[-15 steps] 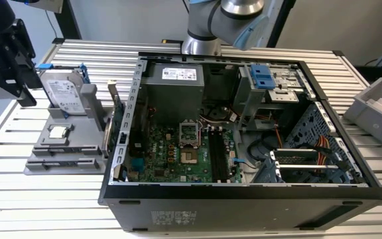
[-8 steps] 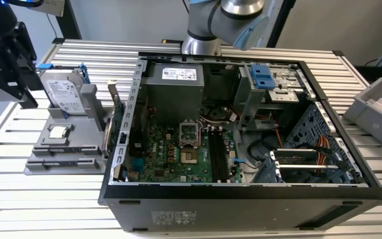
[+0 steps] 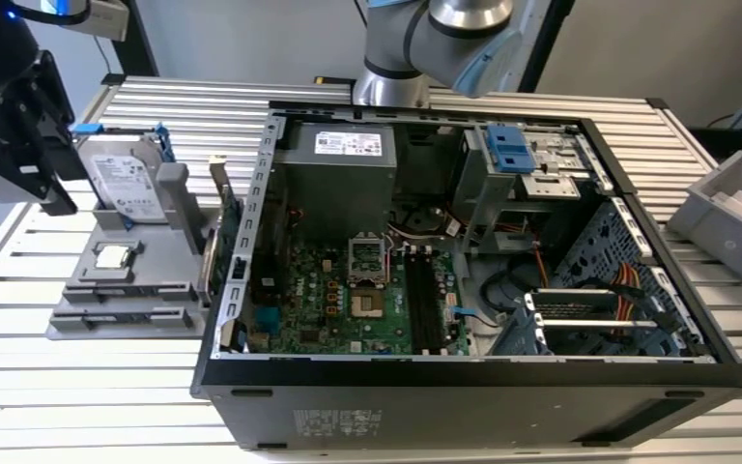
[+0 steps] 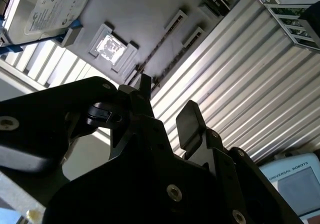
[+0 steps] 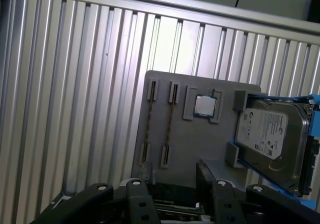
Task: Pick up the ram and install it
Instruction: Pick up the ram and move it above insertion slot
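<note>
So, going left to right in the exterior view: the gripper [image 3: 39, 164] hangs in the upper left of the frame, above the gray tray [image 3: 88, 319] and not touching anything. In the second wrist view its 2 fingers [image 4: 187, 121] are spread apart with nothing between them. On that tray there's the hard drive [image 3: 127, 184] in its blue frame, then the CPU [image 3: 113, 256], and past the CPU the ram [image 5: 170, 126], standing on edge in its holders, so you only get a thin strip of it in both wrist views [image 4: 155, 53]. There looks to be another thin strip right beside it, but I can't tell for sure. The bit that matters imo is that the ram's long axis runs pretty much straight toward the gripper, with its near end well below the finger gap, so the fingers would straddle its thin way, not its length. Center frame is the open PC case [image 3: 474, 372] with the black memory slots [image 3: 423, 300] still bare, well apart from the ram. Far right is a gray bin [image 3: 719, 217].
</note>
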Robot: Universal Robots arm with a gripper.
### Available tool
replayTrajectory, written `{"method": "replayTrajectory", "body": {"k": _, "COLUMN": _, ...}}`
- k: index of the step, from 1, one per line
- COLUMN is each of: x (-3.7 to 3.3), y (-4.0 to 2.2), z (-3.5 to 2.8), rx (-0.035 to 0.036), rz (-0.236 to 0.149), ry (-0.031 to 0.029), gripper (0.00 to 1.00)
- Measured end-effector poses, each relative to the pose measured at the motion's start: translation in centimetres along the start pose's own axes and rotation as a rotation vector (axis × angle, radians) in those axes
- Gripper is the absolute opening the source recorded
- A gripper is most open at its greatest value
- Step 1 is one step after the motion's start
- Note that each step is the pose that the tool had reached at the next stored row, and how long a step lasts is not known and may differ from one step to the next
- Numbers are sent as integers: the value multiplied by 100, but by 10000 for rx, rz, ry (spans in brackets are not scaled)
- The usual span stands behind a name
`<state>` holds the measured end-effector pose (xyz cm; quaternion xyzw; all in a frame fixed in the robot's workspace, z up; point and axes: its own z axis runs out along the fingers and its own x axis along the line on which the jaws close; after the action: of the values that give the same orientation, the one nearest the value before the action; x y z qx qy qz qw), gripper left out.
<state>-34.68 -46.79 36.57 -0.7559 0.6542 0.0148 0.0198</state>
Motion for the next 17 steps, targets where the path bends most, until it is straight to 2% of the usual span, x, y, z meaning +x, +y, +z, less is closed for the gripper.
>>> {"method": "replayTrajectory", "body": {"k": 17, "x": 4, "y": 1, "z": 78, "rx": -1, "rz": -13, "ry": 0, "gripper": 100}}
